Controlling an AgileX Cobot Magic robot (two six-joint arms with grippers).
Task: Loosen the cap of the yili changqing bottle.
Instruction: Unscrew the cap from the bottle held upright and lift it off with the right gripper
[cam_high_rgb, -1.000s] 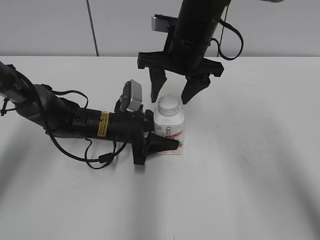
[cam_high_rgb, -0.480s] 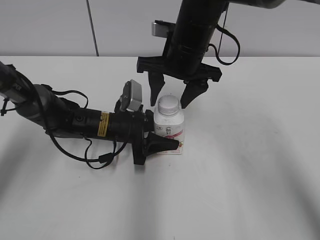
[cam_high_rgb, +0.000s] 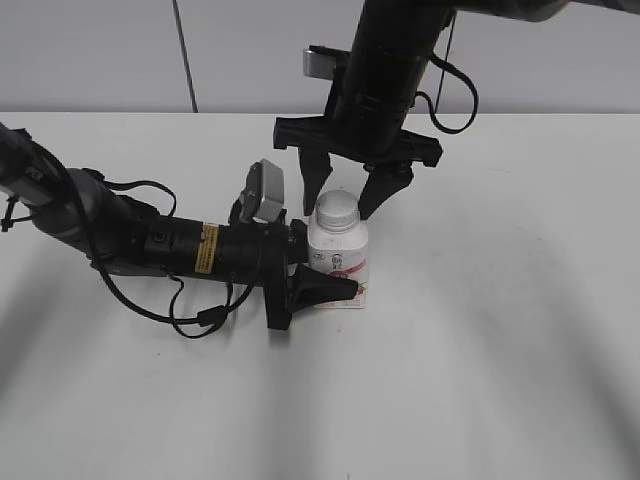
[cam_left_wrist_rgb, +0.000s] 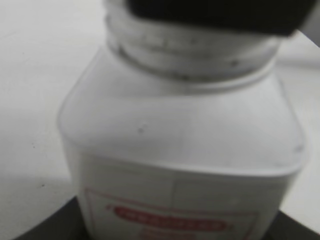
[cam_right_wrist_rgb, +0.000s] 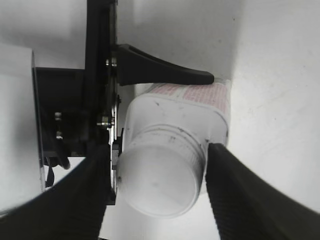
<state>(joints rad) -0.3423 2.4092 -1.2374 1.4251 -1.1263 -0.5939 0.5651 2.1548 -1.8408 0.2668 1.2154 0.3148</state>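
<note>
The yili changqing bottle (cam_high_rgb: 339, 262) stands upright on the white table, a squat white bottle with a pink-red label. Its round white cap (cam_high_rgb: 337, 209) is on the neck. My left gripper (cam_high_rgb: 318, 280) is shut on the bottle's body from the left; the left wrist view is filled by the bottle (cam_left_wrist_rgb: 182, 150). My right gripper (cam_high_rgb: 345, 200) hangs from above, open, with one finger on each side of the cap. In the right wrist view the cap (cam_right_wrist_rgb: 162, 177) sits between the two fingers (cam_right_wrist_rgb: 156, 192), close to both.
The left arm (cam_high_rgb: 130, 240) lies low across the table's left side with a looped cable (cam_high_rgb: 190, 315). The right arm (cam_high_rgb: 385, 70) comes down from the back. A grey wall stands behind the table.
My right gripper has come down from above the bottle, so its fingertips now flank the cap. The left gripper and the bottle have not moved.
</note>
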